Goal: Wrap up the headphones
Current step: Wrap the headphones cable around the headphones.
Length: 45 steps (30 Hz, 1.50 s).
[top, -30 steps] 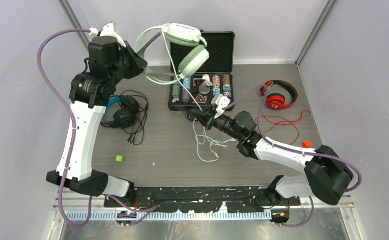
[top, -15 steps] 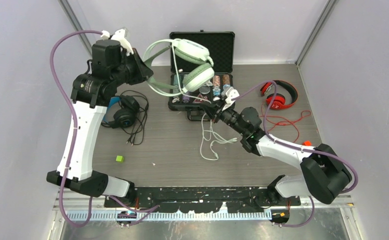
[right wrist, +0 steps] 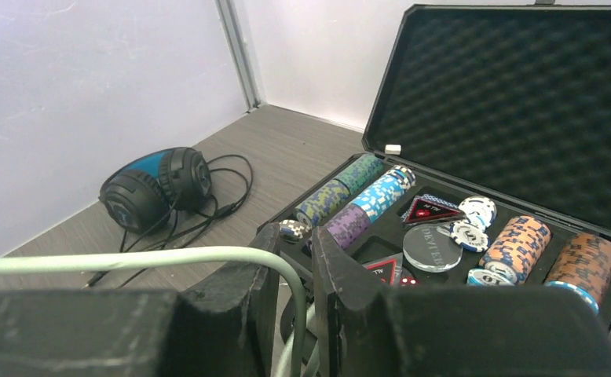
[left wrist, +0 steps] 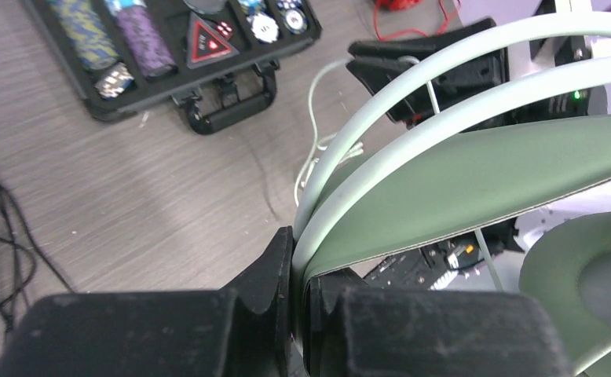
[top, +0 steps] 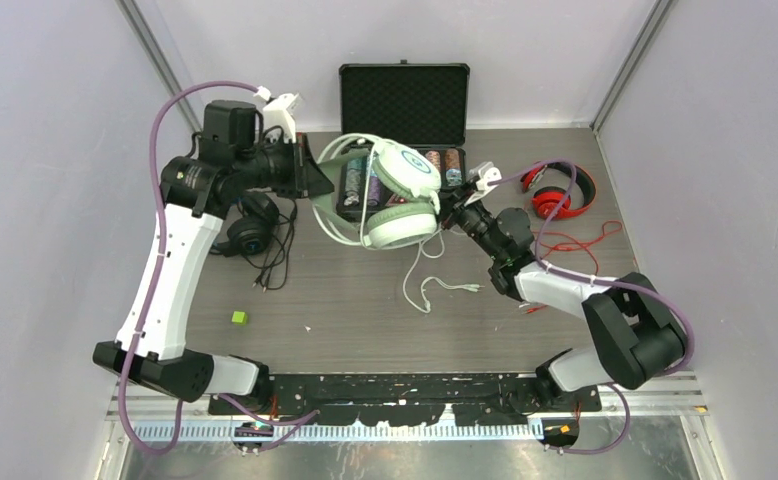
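My left gripper (top: pixel 317 182) is shut on the headband of the pale mint-green headphones (top: pixel 401 196) and holds them in the air over the open case. In the left wrist view the jaws (left wrist: pixel 298 259) pinch the mint band (left wrist: pixel 475 173). My right gripper (top: pixel 452 206) sits right beside the earcups, closing on the white cable (top: pixel 421 285), which hangs down to the table. In the right wrist view the cable (right wrist: pixel 129 259) runs between the fingers (right wrist: pixel 294 259). The red headphones (top: pixel 557 190) lie at the right with their red cable. The black headphones (top: pixel 249 226) lie at the left, also in the right wrist view (right wrist: pixel 149 188).
An open black case (top: pixel 405 95) of poker chips stands at the back centre, also in the left wrist view (left wrist: pixel 169 86) and the right wrist view (right wrist: pixel 522 102). A small green cube (top: pixel 238 317) lies front left. Grey walls close in the left, back and right.
My left arm has swung the mint headphones right and down over the case. My right gripper has moved toward the back, pulling the white cable with it.
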Each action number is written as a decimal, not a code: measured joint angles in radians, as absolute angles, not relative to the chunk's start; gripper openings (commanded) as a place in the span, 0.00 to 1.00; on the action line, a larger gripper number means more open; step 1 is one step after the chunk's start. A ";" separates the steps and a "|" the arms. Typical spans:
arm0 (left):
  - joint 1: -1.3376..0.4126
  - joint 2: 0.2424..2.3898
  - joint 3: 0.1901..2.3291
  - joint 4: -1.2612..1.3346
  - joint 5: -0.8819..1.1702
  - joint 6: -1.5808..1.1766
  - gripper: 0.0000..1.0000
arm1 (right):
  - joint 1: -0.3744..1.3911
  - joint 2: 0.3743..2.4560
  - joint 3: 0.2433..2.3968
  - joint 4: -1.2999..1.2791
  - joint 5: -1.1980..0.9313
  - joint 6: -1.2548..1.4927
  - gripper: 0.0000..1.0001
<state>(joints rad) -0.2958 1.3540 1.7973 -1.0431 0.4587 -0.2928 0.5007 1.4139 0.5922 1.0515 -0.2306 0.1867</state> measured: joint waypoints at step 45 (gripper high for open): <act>-0.485 1.321 1.568 -0.931 0.426 0.645 0.00 | 0.377 1.103 1.033 -0.236 -0.796 0.604 0.00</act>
<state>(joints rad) -0.4847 1.3212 1.5681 -0.9310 0.4255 0.6453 0.3775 1.1034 1.0328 -0.2363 -0.7963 0.6037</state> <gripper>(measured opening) 0.072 0.077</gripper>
